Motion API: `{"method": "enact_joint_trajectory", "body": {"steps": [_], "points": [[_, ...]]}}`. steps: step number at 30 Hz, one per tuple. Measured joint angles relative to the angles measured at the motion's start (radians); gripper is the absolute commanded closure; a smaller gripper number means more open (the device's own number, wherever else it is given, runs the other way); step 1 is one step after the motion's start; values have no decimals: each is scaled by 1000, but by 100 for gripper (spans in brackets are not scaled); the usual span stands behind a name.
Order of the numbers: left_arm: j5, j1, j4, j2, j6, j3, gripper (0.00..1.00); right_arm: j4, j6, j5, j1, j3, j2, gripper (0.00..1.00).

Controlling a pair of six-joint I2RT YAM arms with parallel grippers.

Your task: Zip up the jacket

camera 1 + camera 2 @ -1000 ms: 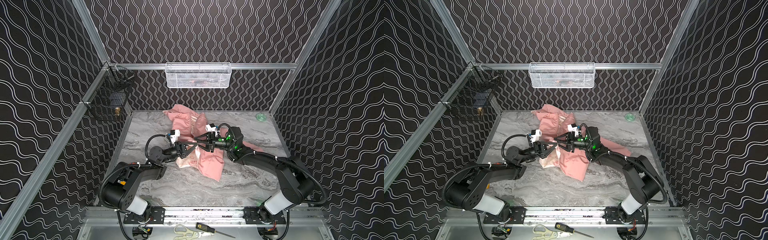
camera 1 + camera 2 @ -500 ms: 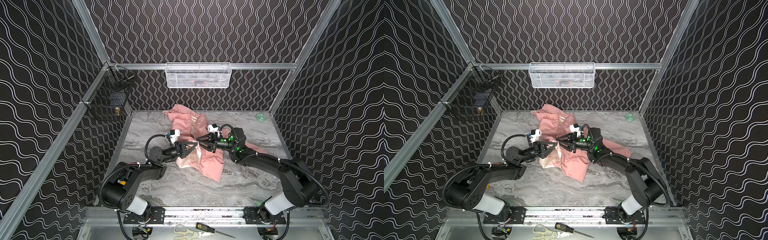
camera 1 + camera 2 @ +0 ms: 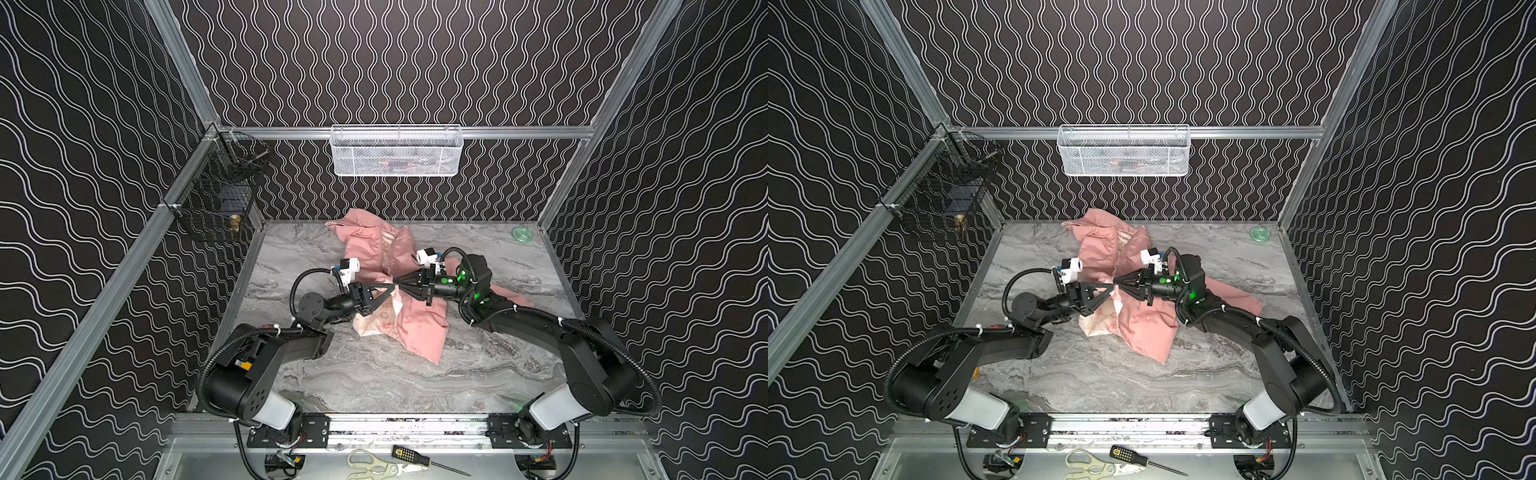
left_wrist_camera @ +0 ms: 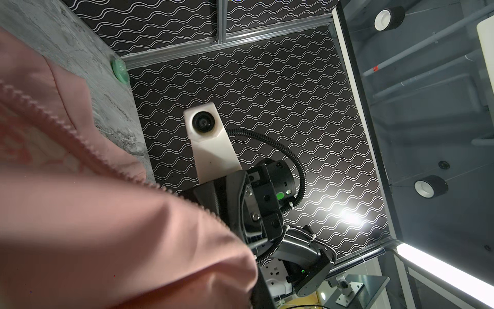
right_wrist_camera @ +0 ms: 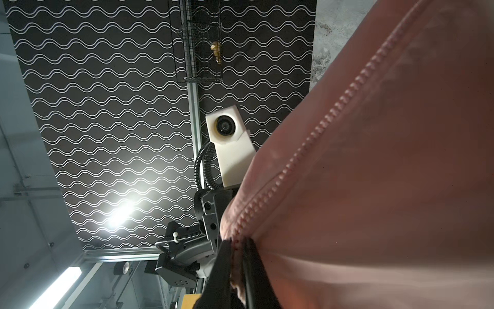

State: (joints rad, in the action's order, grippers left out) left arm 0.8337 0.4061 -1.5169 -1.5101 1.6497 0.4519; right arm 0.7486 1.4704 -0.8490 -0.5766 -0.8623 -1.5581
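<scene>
The salmon-pink jacket lies crumpled on the marble table, with its cream lining showing near the left arm. In both top views the two grippers meet tip to tip at its front edge, raised off the table. My left gripper is shut on a fold. In the left wrist view the jacket drapes over the jaws and only one finger shows. My right gripper is shut on the jacket's edge, at the end of the zipper teeth.
A white wire basket hangs on the back wall and a black wire basket on the left rail. A green lid lies at the back right corner. Scissors and a screwdriver lie on the front ledge.
My right gripper's jaws stood open near the jacket's edge and have closed on it next to the left gripper's tips. The left arm has hardly moved.
</scene>
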Motion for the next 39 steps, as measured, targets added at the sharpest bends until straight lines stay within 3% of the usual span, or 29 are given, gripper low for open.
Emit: {"method": "enact_joint_trajectory", "body": {"steps": [3,6,17,22,29,39], "points": [[-6,0,0,0,1,0,69,-25,-21,5,0,-2,3,97],[-15,0,4,1,3,0,69,-40,-24,13,0,-2,4,98],[-47,0,16,7,3,-10,85,-40,-24,21,-2,-2,5,97],[-57,1,16,9,3,-15,93,-43,-24,25,-2,-2,5,87],[-61,0,16,11,2,-14,96,-55,-36,24,6,12,29,55],[-20,0,21,11,3,6,96,-190,-150,31,21,-50,65,50]]}}
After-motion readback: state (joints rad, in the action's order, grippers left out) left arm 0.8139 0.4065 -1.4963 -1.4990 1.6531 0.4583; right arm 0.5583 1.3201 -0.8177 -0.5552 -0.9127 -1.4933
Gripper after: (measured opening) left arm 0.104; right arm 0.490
